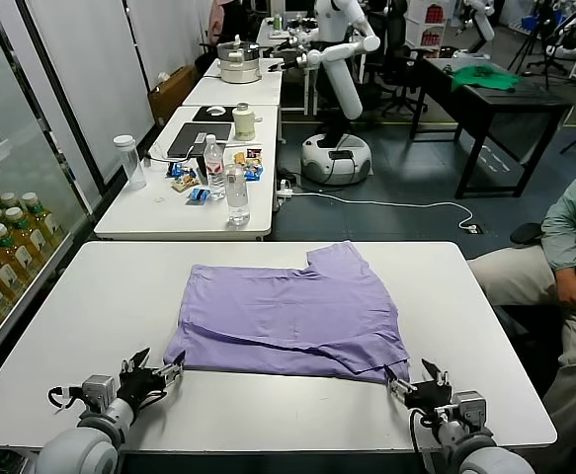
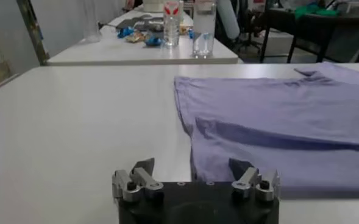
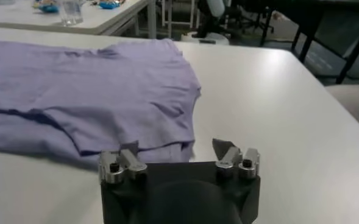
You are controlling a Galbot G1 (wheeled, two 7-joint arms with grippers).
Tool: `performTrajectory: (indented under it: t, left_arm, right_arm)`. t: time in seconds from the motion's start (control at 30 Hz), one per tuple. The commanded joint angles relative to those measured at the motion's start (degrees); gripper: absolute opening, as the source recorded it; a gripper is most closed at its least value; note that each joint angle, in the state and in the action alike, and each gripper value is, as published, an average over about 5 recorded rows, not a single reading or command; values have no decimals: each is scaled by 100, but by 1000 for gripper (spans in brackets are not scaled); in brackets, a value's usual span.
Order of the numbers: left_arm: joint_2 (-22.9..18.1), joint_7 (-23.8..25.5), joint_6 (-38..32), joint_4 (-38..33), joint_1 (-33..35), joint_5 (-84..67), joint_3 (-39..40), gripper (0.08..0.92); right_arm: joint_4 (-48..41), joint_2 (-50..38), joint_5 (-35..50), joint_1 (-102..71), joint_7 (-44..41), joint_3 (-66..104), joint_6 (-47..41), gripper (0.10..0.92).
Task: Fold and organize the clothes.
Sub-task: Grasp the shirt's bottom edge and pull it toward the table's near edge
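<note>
At the centre of the head view, the shirt (image 1: 292,316) lies flat on the white bench (image 1: 90,326), plain side up. You can see it is already partly folded: a layer is doubled over the lower body, leaving a crease line running across the cloth, and the piece now reads as a rough rectangle with one flap sticking out at its upper right. I judge the task as part done: at least one fold is in, and you still have further folds and the final tidying to do.

The shirt's long axis runs left to right across the frame, roughly parallel to the bench's near edge. The sticking-out flap points toward the top of the frame; the folded hem faces the bottom edge, toward you.

Your left end effector (image 1: 150,375) sits at the lower left of the head view, just beside the shirt's lower left corner, fingers spread and holding nothing. In the left wrist view its two fingers (image 2: 144,172) stand well apart with the cloth edge running down between them, bare bench to its left and shirt to its right.

Your right end effector (image 1: 418,380) sits at the lower right, just beside the lower right corner of the shirt, likewise spread wide and empty. The right wrist view shows its fingers (image 3: 225,148) apart, with the shirt's corner just ahead of them; whether a tip touches the fabric you cannot tell.
</note>
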Motion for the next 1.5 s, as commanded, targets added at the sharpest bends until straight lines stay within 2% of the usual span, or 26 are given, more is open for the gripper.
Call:
performTrajectory:
  t: [0.03,0.27,0.4,0.6,0.7,0.83,1.0,1.07,1.17,1.33,1.5]
  left_arm:
    - [-202,-212,198,-43,178,103,76,645]
    - [-305,-214,194,-95,86,106,163,437]
    - [-232,-249,192,-439,227,-25,48,324]
    - [49,-411,191,-1623,1417,-547,-596,152]
    - [134,-444,189,-1954,2074,-661,-915,99]
    - [161,-410,177,-1957,2539,-564,-959,92]
    - [57,-394,188,-1805,2569,-131,-758,96]
    - [48,-394,189,-1867,2574,-57,-867,120]
    - [104,-381,192,-2061,2485,-251,-1300,195]
    - [392,-364,181,-2154,1804,-764,-1769,342]
    - [669,-230,133,-1359,604,-893,-1221,481]
  right_arm:
    - [-139,94,112,-70,19,-194,106,653]
    - [-176,78,187,-21,-21,-198,226,455]
    - [191,-112,344,-275,-48,172,224,334]
    - [1244,-498,558,-1348,-98,1171,140,166]
    - [1570,-534,568,-1896,-104,1411,130,120]
    - [1678,-424,266,-2246,-131,1215,177,115]
    - [1567,-235,-171,-2276,-145,874,224,115]
    - [1660,-221,-191,-2297,-139,949,216,121]
    - [1928,-273,-6,-2240,-127,1271,170,174]
    - [1983,-469,582,-1244,-89,1632,-84,309]
    - [889,-427,829,1253,170,567,-519,447]
